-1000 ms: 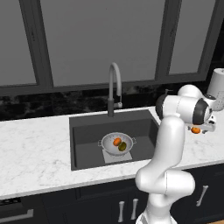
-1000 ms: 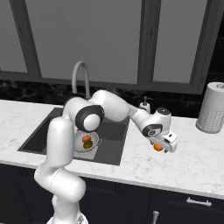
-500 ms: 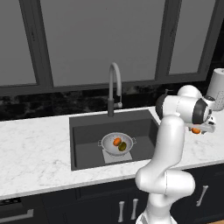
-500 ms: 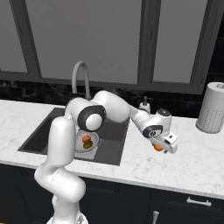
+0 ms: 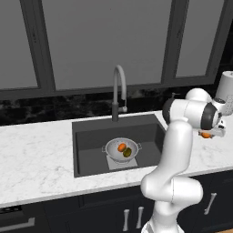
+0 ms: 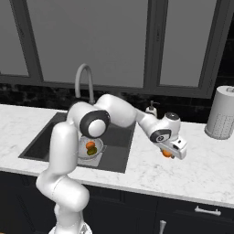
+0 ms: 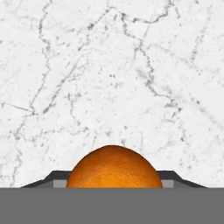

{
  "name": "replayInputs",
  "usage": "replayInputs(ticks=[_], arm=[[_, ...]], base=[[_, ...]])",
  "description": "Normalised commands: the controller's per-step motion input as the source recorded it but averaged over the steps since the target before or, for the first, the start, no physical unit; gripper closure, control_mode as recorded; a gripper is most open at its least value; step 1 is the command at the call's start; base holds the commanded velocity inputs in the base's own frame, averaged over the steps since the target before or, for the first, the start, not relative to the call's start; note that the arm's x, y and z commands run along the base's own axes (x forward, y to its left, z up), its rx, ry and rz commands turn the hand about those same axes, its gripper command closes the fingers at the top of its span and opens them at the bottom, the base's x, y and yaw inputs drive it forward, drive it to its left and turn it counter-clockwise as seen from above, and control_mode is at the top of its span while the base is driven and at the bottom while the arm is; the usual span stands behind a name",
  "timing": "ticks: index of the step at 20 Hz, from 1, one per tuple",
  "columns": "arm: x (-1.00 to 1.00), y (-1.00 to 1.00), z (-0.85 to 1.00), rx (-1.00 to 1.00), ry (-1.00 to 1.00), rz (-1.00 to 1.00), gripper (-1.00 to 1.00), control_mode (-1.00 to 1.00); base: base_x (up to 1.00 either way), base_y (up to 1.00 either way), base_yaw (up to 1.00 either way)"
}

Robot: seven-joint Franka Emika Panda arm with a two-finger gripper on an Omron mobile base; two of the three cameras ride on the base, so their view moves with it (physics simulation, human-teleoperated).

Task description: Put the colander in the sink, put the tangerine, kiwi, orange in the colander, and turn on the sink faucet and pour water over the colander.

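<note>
From the left base view, my hand (image 5: 210, 133) hangs over the white marble counter (image 5: 36, 154) to the right of the sink (image 5: 91, 132), with the orange (image 5: 206, 135) showing as a small bright spot beneath it. The colander (image 5: 121, 150) sits at the bottom of the sink below the sink faucet (image 5: 118, 91), already holding the tangerine (image 5: 121, 147) and, just right of it, the kiwi (image 5: 128, 153). No stream runs from the spout.

From the right base view, my arm reaches across the sink to the right, and my hand (image 6: 172, 150) carries the orange (image 6: 167, 153) clear of the counter (image 6: 201, 164), well apart from the colander (image 6: 89, 151). A tall perforated grey cylinder (image 6: 221, 112) stands at the far right near the wall, and a small soap dispenser (image 6: 151, 109) stands behind the sink.

From the hand view, the orange (image 7: 114, 168) sits between my fingers, clenched on both sides, with marble counter (image 7: 109, 65) beyond it. I judge the fruit light and firm but round and smooth-skinned, so it could roll out of a loose pinch; holding it across its widest part, as I seem to, is the safest grip, and squeezing harder would only bruise it. Lowering it gently into the colander beside the other two fruits should keep them from bouncing out.
</note>
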Motion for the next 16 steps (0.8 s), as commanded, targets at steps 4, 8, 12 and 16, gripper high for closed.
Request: replayInputs(ticks=[4, 8, 12, 16], arm=[[-0.10, 0.15, 0.27, 0.00, 0.02, 0.00, 1.00, -1.00], [-0.24, 0.35, 0.17, 0.00, 0.00, 0.00, 1.00, -1.00], [-0.29, 0.53, 0.02, 0.00, 0.00, 0.00, 1.00, -1.00], [-0.24, 0.70, 0.00, 0.00, 0.00, 0.03, 1.00, -1.00]], base=[[0.00, 0.00, 0.00], [0.00, 0.00, 0.00], [0.00, 0.00, 0.00], [0.00, 0.00, 0.00]])
